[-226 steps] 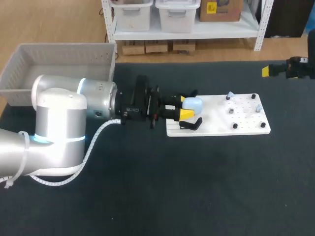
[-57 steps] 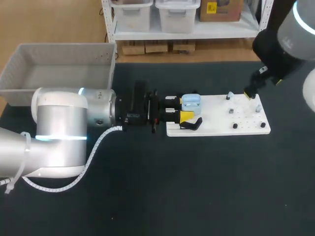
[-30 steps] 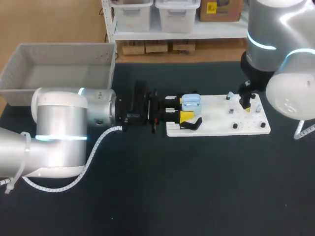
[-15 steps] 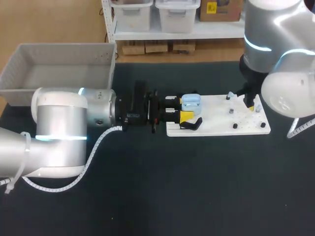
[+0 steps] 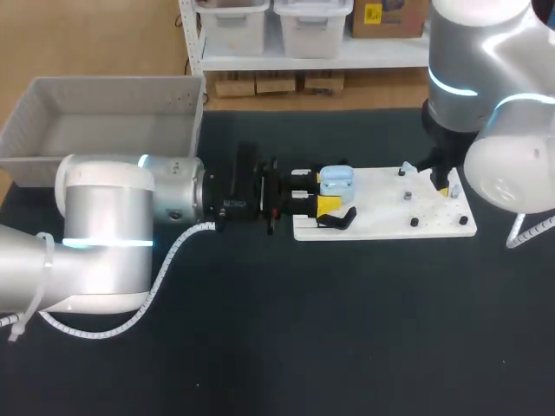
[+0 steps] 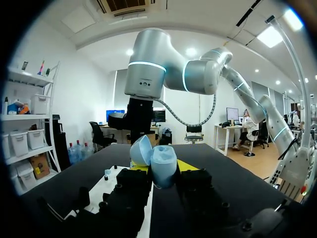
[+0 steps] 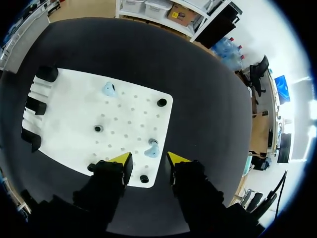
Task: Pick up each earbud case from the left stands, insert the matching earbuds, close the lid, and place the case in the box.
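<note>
The light blue earbud case is held up with its lid open above the left end of the white board. My left gripper is shut on it from both sides. In the left wrist view the case sits between the fingers of the left gripper, with the lid tipped back. My right gripper hangs over the board's right end. In the right wrist view the right gripper is open, and a light blue earbud lies just ahead between its tips, untouched. A second earbud lies farther along the board.
A grey bin sits at the table's back left. Black stands line the board's left end, and one black stand is next to the left gripper. Small black pegs dot the board.
My right arm has come down over the board's right end. The left arm and the case have not moved.
</note>
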